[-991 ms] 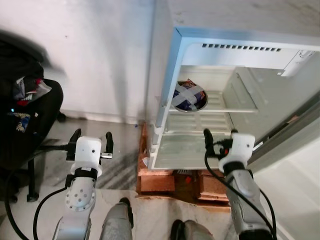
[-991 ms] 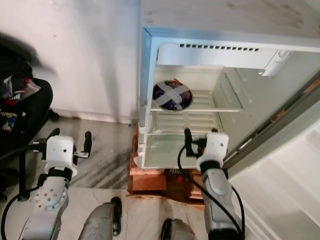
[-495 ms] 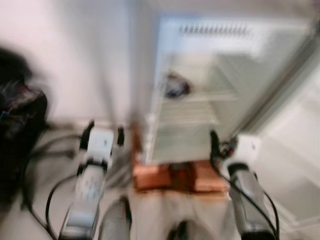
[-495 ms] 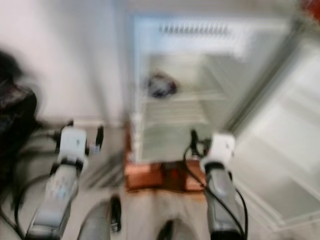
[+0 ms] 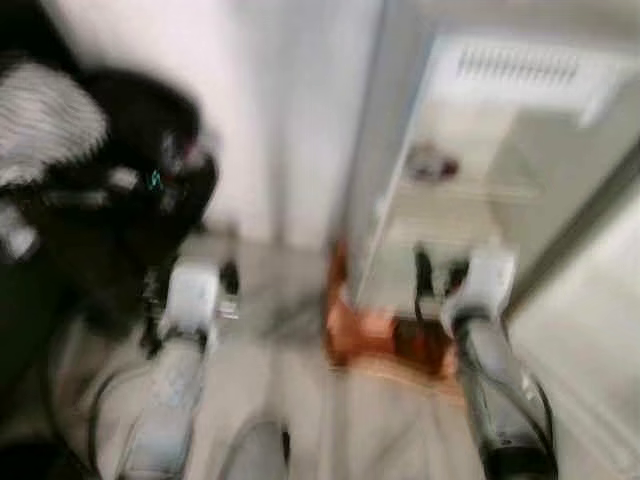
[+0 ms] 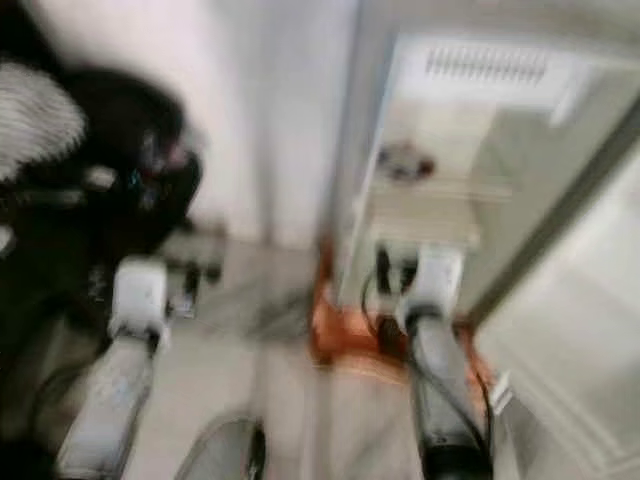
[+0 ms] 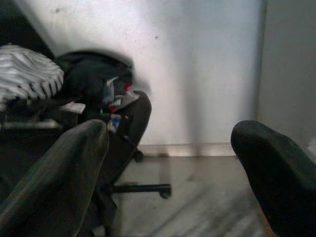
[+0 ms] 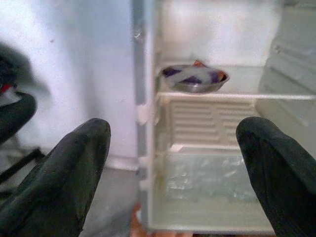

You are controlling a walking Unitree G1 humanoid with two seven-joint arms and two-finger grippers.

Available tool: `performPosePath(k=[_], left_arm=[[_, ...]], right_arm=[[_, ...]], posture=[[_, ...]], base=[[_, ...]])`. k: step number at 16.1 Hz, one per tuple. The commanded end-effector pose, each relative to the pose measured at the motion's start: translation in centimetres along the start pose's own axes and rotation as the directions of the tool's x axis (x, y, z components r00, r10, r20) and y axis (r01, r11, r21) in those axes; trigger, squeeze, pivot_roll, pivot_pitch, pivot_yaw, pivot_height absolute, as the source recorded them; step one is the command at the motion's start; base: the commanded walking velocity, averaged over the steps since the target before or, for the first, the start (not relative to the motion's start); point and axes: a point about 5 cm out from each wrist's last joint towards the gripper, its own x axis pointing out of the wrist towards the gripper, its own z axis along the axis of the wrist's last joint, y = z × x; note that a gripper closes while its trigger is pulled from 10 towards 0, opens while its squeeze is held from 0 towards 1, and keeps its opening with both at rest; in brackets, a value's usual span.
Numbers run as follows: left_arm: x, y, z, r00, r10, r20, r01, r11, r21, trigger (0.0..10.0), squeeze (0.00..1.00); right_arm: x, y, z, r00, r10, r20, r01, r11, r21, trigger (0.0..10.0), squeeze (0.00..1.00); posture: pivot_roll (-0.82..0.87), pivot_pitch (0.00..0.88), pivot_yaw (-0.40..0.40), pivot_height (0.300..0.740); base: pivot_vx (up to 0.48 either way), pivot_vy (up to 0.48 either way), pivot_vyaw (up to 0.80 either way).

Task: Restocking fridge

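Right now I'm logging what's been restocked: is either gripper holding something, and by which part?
Nothing is held. The left gripper and the right gripper are both open and empty; the bowl sits on the fridge shelf.

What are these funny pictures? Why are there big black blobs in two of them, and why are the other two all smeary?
It is a robot helper standing by an open fridge. The two smeary pictures come from cameras in its head, looking down at its silver arms; they blur because the robot is moving. The other two come from cameras on its wrists. The black blobs are its fingers. The right gripper is open, empty, and faces the fridge, where a metal bowl sits on a shelf. The left gripper is open too, and faces a black chair by the wall.
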Motion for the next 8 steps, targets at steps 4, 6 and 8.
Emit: performPosePath(k=[4,6,8], left_arm=[[0.7,0.2,0.9,0.982,-0.185,0.023,0.182,0.978,0.098,10.0,0.00],[0.9,0.6,0.3,0.971,-0.240,-0.003,0.239,0.965,0.109,10.0,0.00],[0.8,0.5,-0.3,0.965,-0.261,-0.018,0.262,0.963,0.070,10.0,0.00]], right_arm=[[0.8,-1.0,-0.2,0.999,-0.007,-0.053,0.004,0.999,-0.051,10.0,0.00],[1.2,-0.8,-0.4,0.997,0.002,-0.074,-0.005,0.999,-0.049,10.0,0.00],[1.3,-0.6,-0.4,0.997,-0.005,-0.082,0.003,1.000,-0.027,10.0,0.00]], posture=[[0.23,0.072,-0.090,0.740],[0.21,0.057,-0.081,0.740],[0.19,0.035,-0.082,0.740]], base=[[0.000,0.000,0.00],[0.000,0.000,0.00],[0.000,0.000,0.00]])
